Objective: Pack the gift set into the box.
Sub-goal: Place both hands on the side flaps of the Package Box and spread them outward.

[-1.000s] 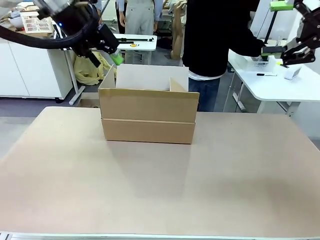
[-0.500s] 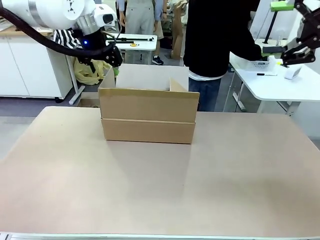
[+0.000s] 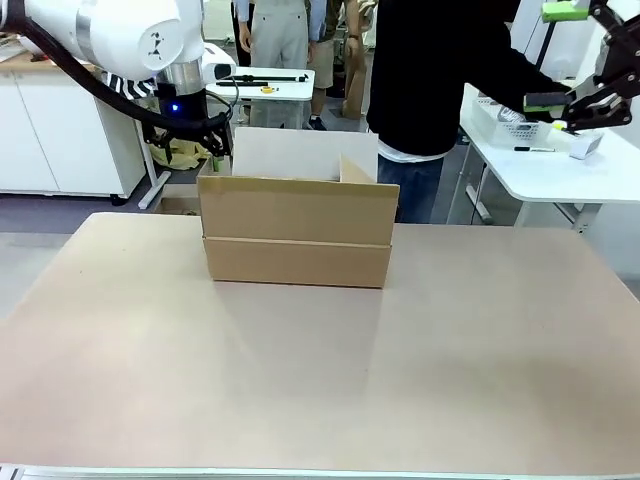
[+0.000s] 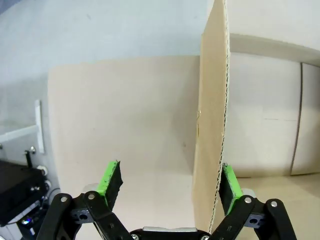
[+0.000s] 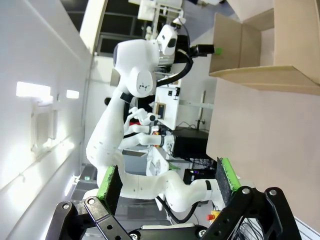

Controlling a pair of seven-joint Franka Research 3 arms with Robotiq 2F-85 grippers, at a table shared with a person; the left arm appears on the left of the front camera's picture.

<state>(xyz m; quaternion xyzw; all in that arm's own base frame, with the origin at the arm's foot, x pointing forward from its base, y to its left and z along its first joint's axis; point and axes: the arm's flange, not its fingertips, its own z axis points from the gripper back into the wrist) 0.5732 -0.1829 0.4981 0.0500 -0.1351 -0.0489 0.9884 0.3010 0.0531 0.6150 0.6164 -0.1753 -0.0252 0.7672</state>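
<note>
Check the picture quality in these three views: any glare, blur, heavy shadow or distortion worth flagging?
Front view: sharp and evenly lit; the box casts only a faint shadow on the table. Left wrist view: sharp, the box flap stands crisp-edged inside the open left gripper. Right wrist view: rolled sideways, wall lights blown out to white.

Tan table (image 3: 300,380) in front. Behind it, a person in black top and jeans (image 3: 440,80). Off right, a white side table (image 3: 560,178) bearing a lattice basket (image 3: 505,125) and a black pen (image 3: 530,150). Far left, white cabinets (image 3: 50,140); yellow bag (image 3: 170,155) on the floor
</note>
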